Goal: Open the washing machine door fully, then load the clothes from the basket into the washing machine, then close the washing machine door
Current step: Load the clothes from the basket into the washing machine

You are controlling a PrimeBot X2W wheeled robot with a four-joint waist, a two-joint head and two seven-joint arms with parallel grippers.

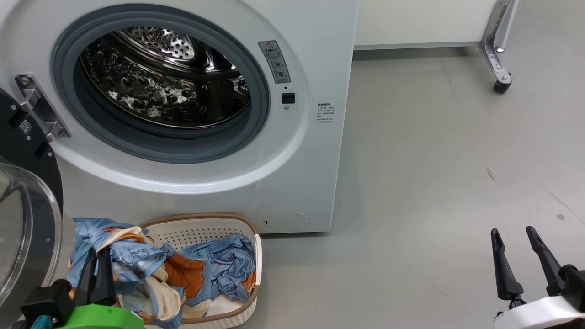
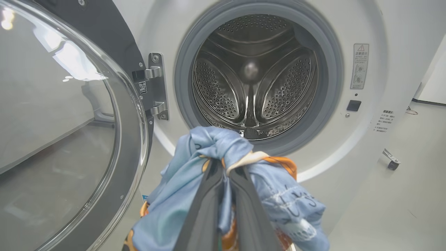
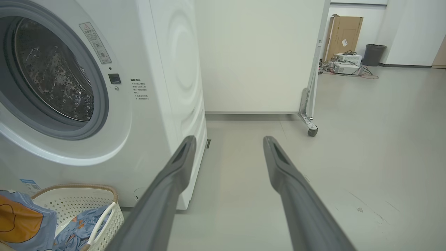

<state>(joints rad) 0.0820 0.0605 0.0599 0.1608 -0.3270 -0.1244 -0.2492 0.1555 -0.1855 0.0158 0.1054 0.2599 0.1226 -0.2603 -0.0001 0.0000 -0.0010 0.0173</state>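
The left gripper (image 2: 226, 166) clamps the clothes (image 2: 216, 141), which hang lengthwise below it over the basket (image 1: 196, 233). Beyond, the washing machine (image 2: 393, 52) gapes, its door (image 2: 69, 139) open leftward. The right gripper (image 1: 512, 230) is spread, empty.

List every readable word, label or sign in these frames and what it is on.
No text is legible.
Grey sticker on the washing machine: warning triangle, wording too small.
Printed block beside it: blurred.
Code sticker on the door: too small.
Blue label low on the front: blurred.

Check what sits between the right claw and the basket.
Bare grey floor, seen in the head view; nothing stands between the right claw and the basket.
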